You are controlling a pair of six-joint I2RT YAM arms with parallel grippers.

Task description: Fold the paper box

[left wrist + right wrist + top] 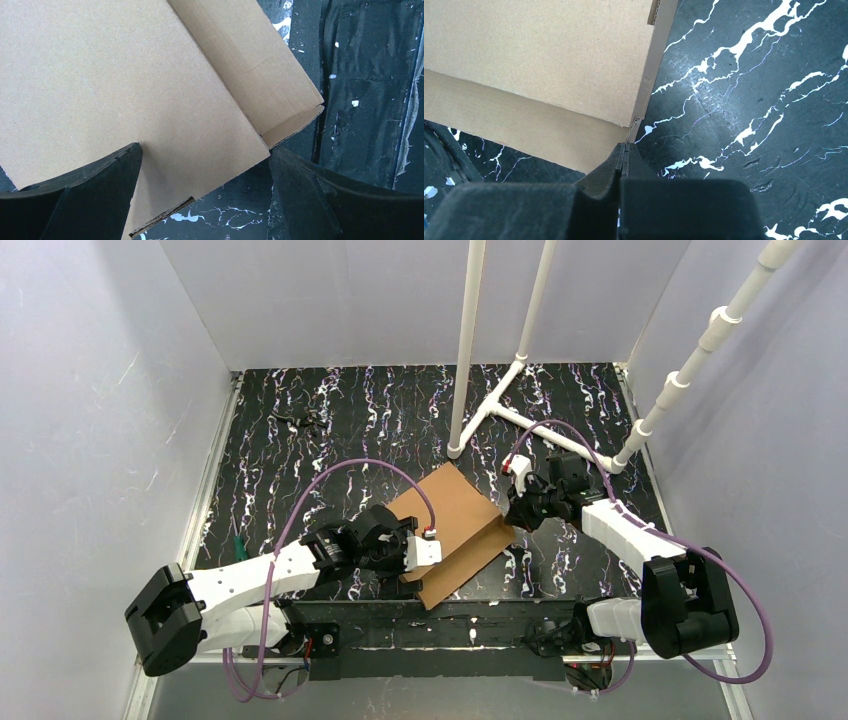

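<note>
Black fingers [100,190] of my left gripper [205,150] are standing spread wide over the near corner of the paper box [125,85], pinching nothing, which I judge is readying them to press the top panel, while my right gripper [624,146] is sitting pressed together right at the opposite corner, probably bracing it, though I cannot tell if it is touching. The box is lying on the black marbled table [330,420] between both arms, plain brown corrugated, one flat panel folded over a lower one, a fluted end showing open.

The plain brown paper box [455,525] lies on a black, white-veined table [330,420].
</note>
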